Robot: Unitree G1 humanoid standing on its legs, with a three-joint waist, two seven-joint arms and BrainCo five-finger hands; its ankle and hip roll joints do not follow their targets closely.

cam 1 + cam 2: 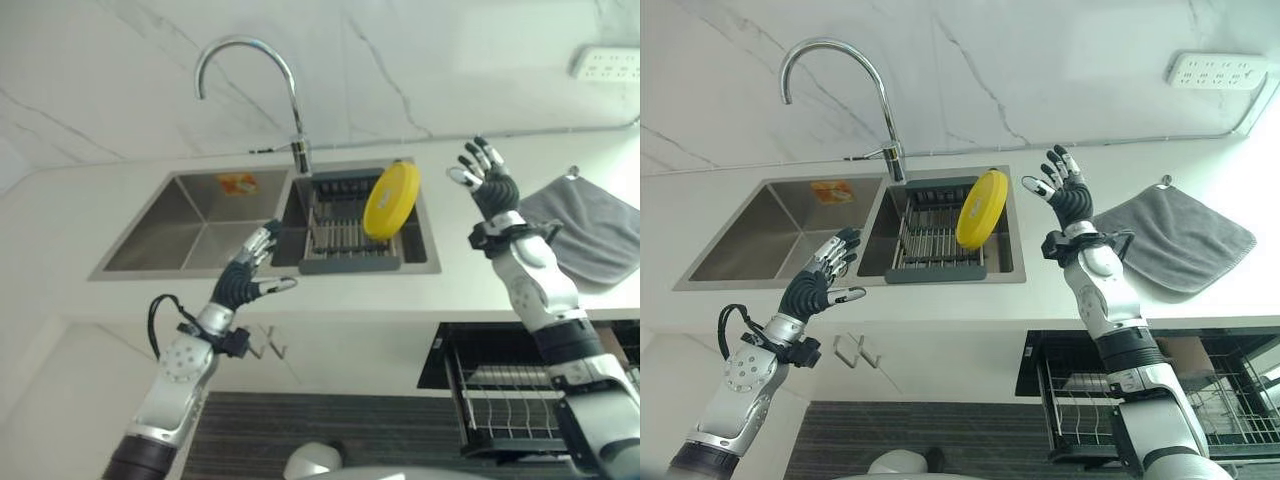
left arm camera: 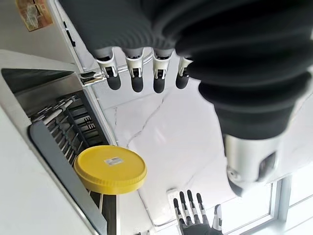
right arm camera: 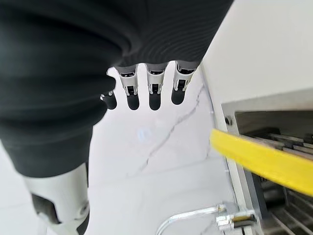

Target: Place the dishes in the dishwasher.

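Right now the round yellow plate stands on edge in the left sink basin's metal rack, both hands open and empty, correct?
Not quite: the left eye view shows the round yellow plate in the right basin's metal rack. The left hand and right hand are open and empty.

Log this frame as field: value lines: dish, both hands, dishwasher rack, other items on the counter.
dish: yellow plate, standing on edge in the drying rack in the right sink basin, leaning against its right side
left hand: open, holding nothing, over the front edge of the sink
right hand: open, holding nothing, raised over the counter to the right of the plate
dishwasher rack: pulled out below the counter, at the right
other: grey cloth on the counter at right; faucet behind the sink
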